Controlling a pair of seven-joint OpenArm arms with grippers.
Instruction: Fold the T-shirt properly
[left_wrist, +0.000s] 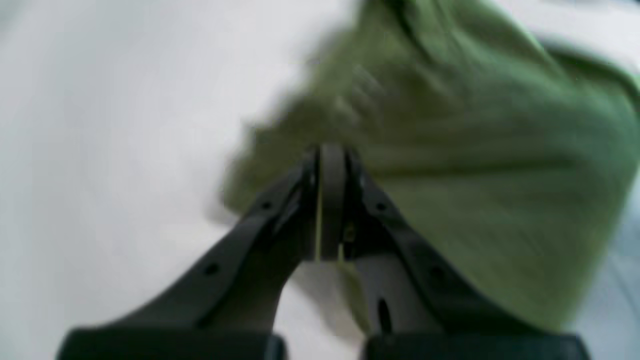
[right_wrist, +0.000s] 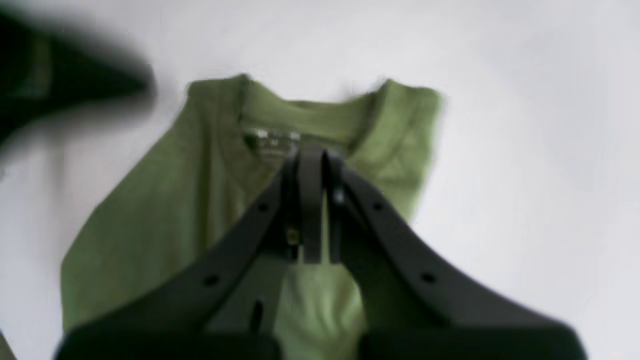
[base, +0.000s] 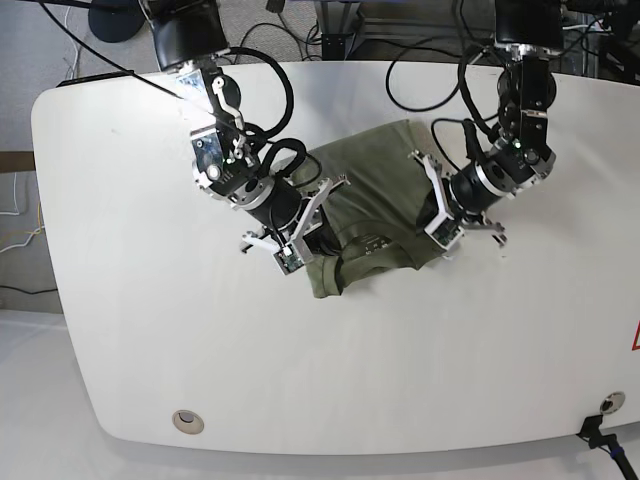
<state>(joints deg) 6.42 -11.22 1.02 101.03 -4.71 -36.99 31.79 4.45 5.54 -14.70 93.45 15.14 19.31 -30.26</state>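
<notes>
The olive-green T-shirt (base: 370, 190) hangs bunched and partly folded from both grippers over the middle of the white table (base: 150, 330), collar and label (base: 377, 245) toward the front. My left gripper (base: 437, 228) is at the shirt's right edge. In the blurred left wrist view it (left_wrist: 331, 150) is shut with a green sliver of cloth (left_wrist: 475, 175) between the fingers. My right gripper (base: 298, 252) is at the shirt's left edge. In the right wrist view it (right_wrist: 310, 150) is shut over the shirt (right_wrist: 165, 200), tips just below the collar label (right_wrist: 275, 136).
Black cables (base: 430, 60) loop over the table's back edge behind both arms. A round grommet (base: 186, 421) sits near the front left edge. The other arm shows as a dark blur (right_wrist: 50, 85) at the upper left of the right wrist view.
</notes>
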